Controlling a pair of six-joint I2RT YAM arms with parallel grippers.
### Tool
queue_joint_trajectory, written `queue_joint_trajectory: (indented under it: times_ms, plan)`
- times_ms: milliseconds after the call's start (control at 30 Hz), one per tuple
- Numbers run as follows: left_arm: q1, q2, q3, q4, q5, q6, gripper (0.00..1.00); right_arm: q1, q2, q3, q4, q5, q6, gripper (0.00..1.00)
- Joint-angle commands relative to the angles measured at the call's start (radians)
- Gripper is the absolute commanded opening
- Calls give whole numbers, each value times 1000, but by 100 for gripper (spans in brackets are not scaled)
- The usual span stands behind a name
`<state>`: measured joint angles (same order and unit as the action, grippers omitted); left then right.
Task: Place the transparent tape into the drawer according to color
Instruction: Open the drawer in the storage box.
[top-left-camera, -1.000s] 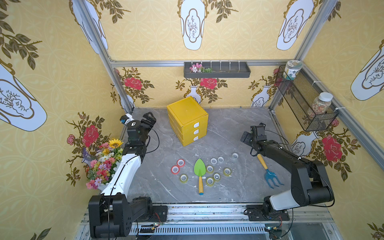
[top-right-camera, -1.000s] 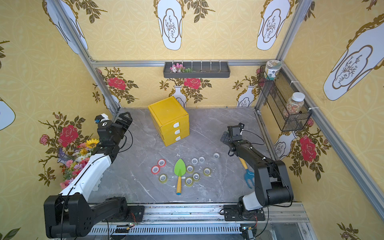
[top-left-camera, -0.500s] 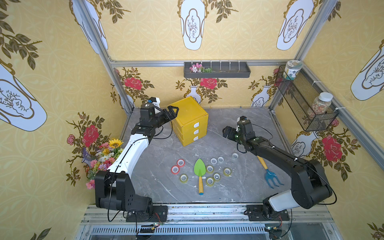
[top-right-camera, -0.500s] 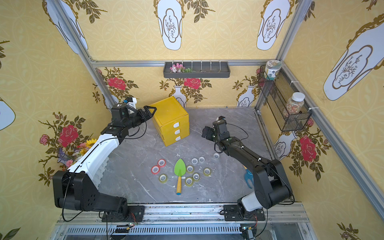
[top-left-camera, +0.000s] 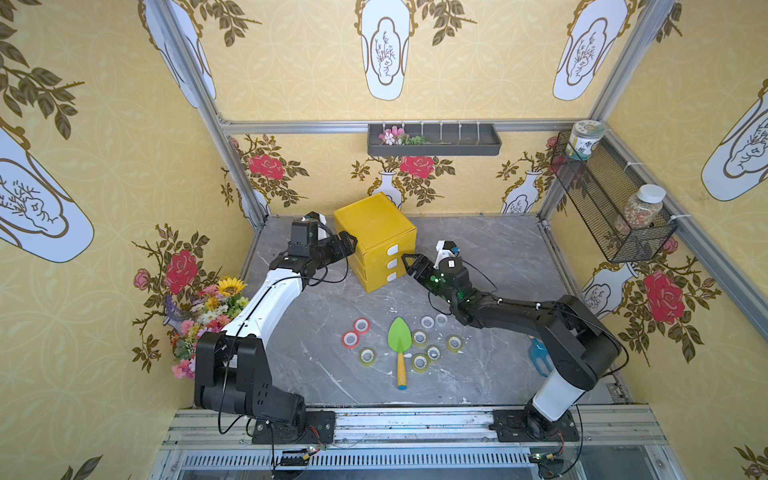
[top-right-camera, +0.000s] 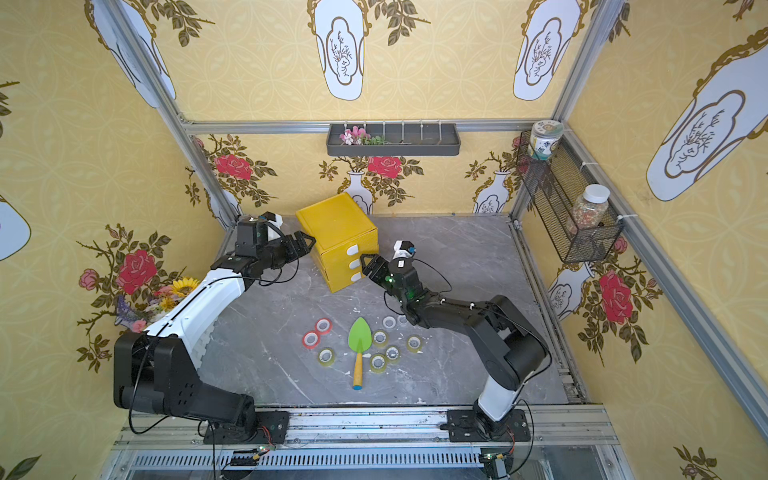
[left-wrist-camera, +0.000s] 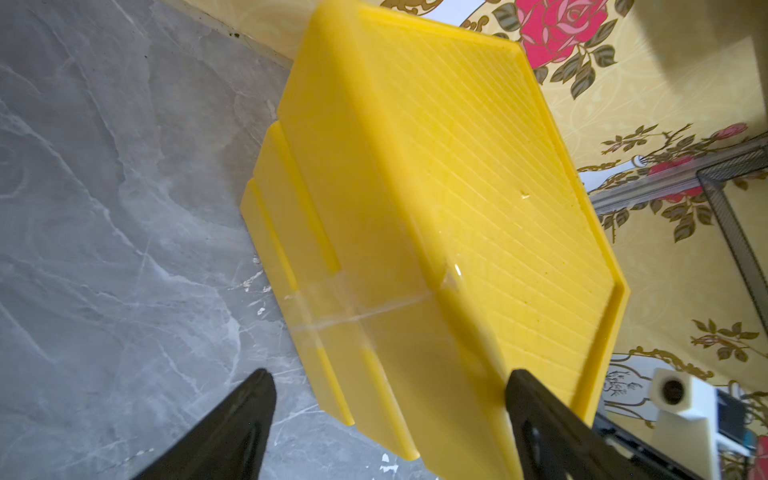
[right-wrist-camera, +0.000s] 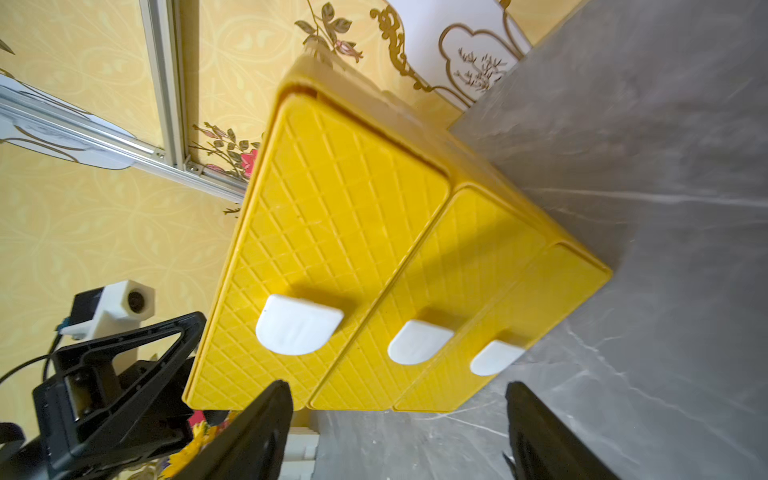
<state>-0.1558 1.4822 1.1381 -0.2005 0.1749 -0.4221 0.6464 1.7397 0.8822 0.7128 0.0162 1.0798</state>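
Starting with the grey desk (top-left-camera: 478, 266): it carries everything, and the yellow drawer cabinet (top-left-camera: 376, 232) stands toward its back, turned at an angle, with all three drawers shut. That, I judge, is why both my arms are up at the cabinet and not over the rolls: nothing can be sorted until a drawer is out.

My left jaws are spread wide and empty, just beside the cabinet's side wall near its top edge. I think they are placed there to brace the box against sliding. My right jaws are likewise released and hold nothing, facing the drawer fronts.

The green trowel (top-left-camera: 400, 345) lies flat nearer the desk's front. The transparent tape (top-left-camera: 419, 338) lies scattered around it, untouched: two red rolls (top-left-camera: 356, 332) side by side toward my left arm, yellowish ones around the blade, and colourless ones (top-left-camera: 427, 321) close under my right forearm.

The white handles (right-wrist-camera: 298, 330) look like the only purchase on those fronts. I cannot tell which one my right jaws are lined up on.
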Motion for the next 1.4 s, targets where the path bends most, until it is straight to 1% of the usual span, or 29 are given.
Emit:
queue_joint_trajectory:
  times_ms: [0, 200, 400, 567, 733, 967, 1067, 1233, 1367]
  plan:
    - [-1, 14, -12, 13, -22, 8, 88, 22, 57, 37, 206, 37, 98, 80]
    - [0, 9, -26, 32, -22, 8, 88, 55, 110, 80, 252, 92, 127, 76]
    - [0, 23, -24, 33, -9, 5, 86, 58, 152, 128, 269, 94, 134, 73]
    - [-1, 24, -27, 33, -1, 8, 86, 55, 167, 130, 276, 112, 142, 69]
    - [0, 26, -30, 34, 6, 8, 85, 55, 203, 144, 328, 109, 164, 67]
    - [0, 29, -32, 36, 11, 9, 85, 52, 214, 161, 339, 110, 168, 59]
    - [0, 32, -30, 35, 17, 9, 85, 52, 230, 162, 354, 111, 182, 59]
    - [0, 33, -32, 36, 21, 11, 85, 50, 247, 163, 377, 108, 191, 45]
    - [0, 35, -32, 36, 22, 11, 85, 49, 245, 153, 388, 111, 190, 40]
